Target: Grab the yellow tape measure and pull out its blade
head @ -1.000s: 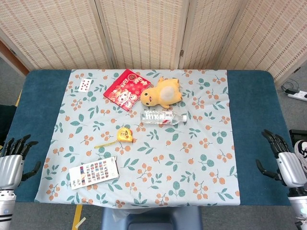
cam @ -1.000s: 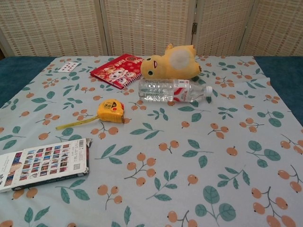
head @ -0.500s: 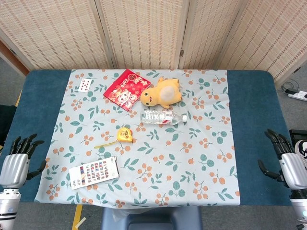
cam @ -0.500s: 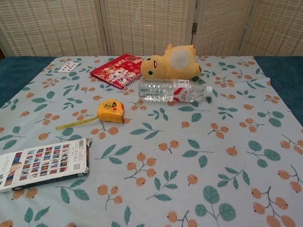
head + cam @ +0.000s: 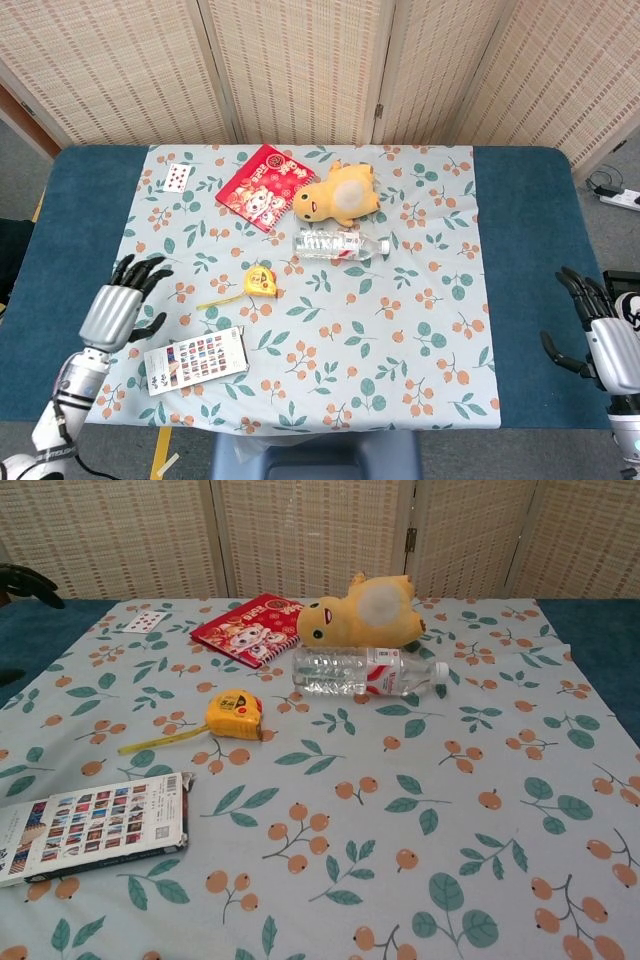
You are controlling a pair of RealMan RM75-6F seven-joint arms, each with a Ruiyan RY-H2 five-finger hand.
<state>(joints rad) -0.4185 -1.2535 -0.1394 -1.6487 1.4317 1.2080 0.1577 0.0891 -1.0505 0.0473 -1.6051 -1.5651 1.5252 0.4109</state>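
Note:
The yellow tape measure (image 5: pixel 261 281) (image 5: pixel 234 715) lies on the flowered cloth left of centre, with a short stretch of yellow blade (image 5: pixel 218 299) (image 5: pixel 160 742) run out to its left. My left hand (image 5: pixel 120 306) hovers open over the cloth's left edge, fingers spread, well left of the tape measure; in the chest view only dark fingertips (image 5: pixel 28 579) show at the upper left. My right hand (image 5: pixel 604 339) stays open at the table's right edge, far from everything.
A picture booklet (image 5: pixel 195 359) (image 5: pixel 88 827) lies near the front left, just right of my left hand. A clear water bottle (image 5: pixel 340 244), a yellow plush toy (image 5: pixel 336 194), a red packet (image 5: pixel 264 186) and a playing card (image 5: pixel 177 177) lie farther back.
My left hand has come away from the table's left edge and moved right and forward over the cloth. The right hand has stayed roughly in place. No object has shifted.

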